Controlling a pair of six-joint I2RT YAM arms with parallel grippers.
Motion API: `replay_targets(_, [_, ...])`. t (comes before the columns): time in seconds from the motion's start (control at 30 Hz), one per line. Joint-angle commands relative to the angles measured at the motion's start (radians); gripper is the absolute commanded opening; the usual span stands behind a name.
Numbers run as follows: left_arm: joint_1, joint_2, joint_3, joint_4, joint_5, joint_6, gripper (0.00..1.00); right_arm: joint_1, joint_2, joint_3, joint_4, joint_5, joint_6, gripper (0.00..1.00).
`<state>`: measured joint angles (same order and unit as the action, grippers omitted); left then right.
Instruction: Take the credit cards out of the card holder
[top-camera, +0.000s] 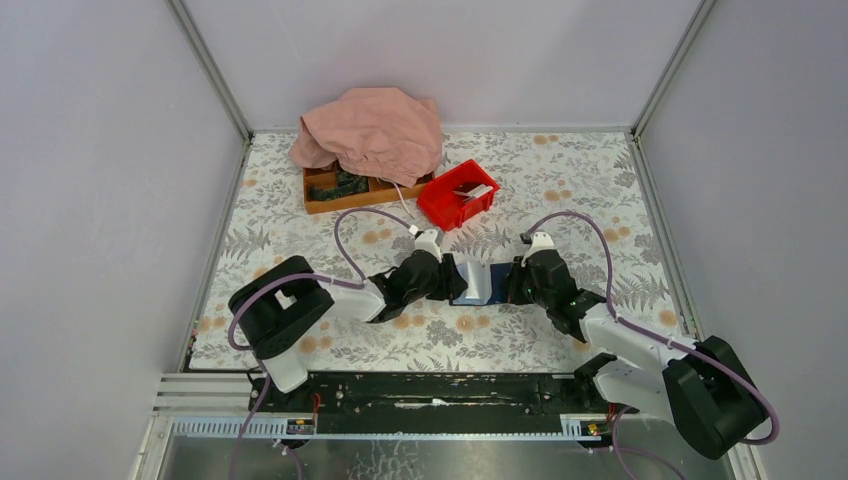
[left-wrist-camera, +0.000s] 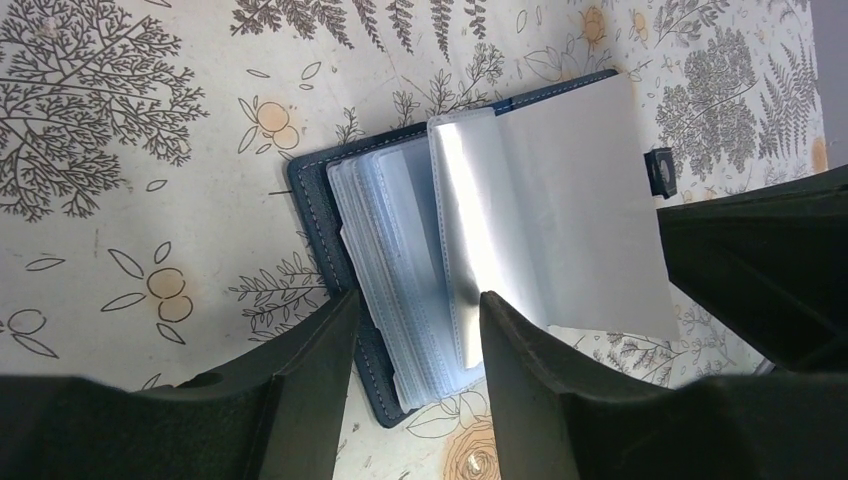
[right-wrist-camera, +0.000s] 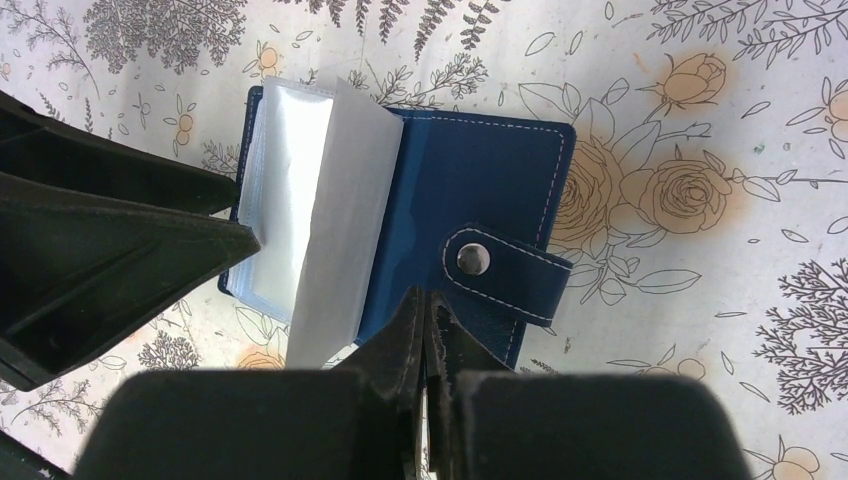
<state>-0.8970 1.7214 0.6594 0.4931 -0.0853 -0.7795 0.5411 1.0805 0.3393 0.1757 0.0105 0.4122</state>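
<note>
The card holder (top-camera: 481, 283) lies open on the table between both grippers. It has a dark blue cover (right-wrist-camera: 480, 190) with a snap strap (right-wrist-camera: 505, 262) and a stack of clear sleeves (left-wrist-camera: 400, 260). One sleeve page stands lifted and looks silvery, like a card inside it (left-wrist-camera: 470, 220). My left gripper (left-wrist-camera: 418, 300) is open, its jaws either side of the sleeve stack's near edge. My right gripper (right-wrist-camera: 426, 305) is shut, its tips over the blue cover's near edge beside the strap. Whether it pinches the cover I cannot tell.
A red bin (top-camera: 457, 193) with flat light and dark pieces in it stands behind the holder. A wooden tray (top-camera: 330, 190) half under a pink cloth (top-camera: 372, 130) sits at the back. Grey walls close in the flowered table (top-camera: 590, 200).
</note>
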Motion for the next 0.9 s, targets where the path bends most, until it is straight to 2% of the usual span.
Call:
replay_targets(0.0, [-0.003, 0.004, 0.023, 0.078, 0.016, -0.013, 0.55, -0.003, 0.012, 0.042, 0.025, 0.015, -0.004, 0.01])
replay_targets(0.6, [-0.003, -0.034, 0.029, 0.074, 0.031, -0.01, 0.56, -0.003, 0.034, 0.047, 0.024, 0.019, -0.006, 0.01])
replay_targets(0.87, [-0.003, 0.013, 0.045, 0.093, 0.057, -0.022, 0.56, -0.002, 0.039, 0.049, 0.024, 0.02, -0.005, 0.01])
